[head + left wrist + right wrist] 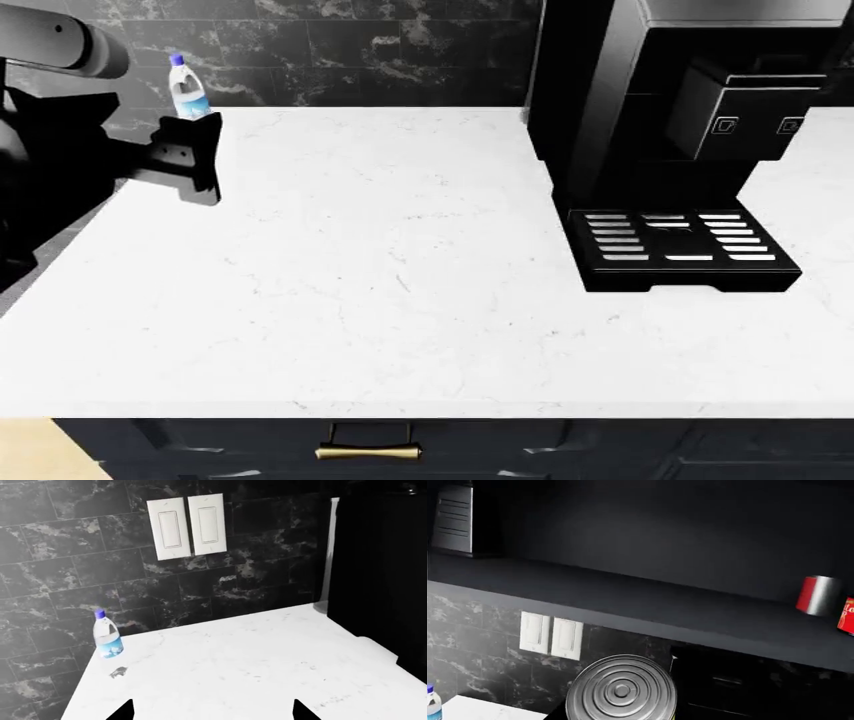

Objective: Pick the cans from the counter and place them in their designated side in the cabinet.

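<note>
A can fills the near part of the right wrist view, its ringed metal end facing the camera and a sliver of yellow on its side. My right gripper is shut on it, fingers hidden behind it, and holds it up in front of the dark cabinet shelf. At the shelf's far end a red can with pale lettering is cut off by the frame edge. My left gripper hangs open over the white counter with nothing between its fingers. The right gripper is outside the head view.
A clear bottle with a blue label stands at the counter's back left corner. A black coffee machine takes up the right. A red and grey cylinder stands on the shelf. Wall switches are on the dark tiles.
</note>
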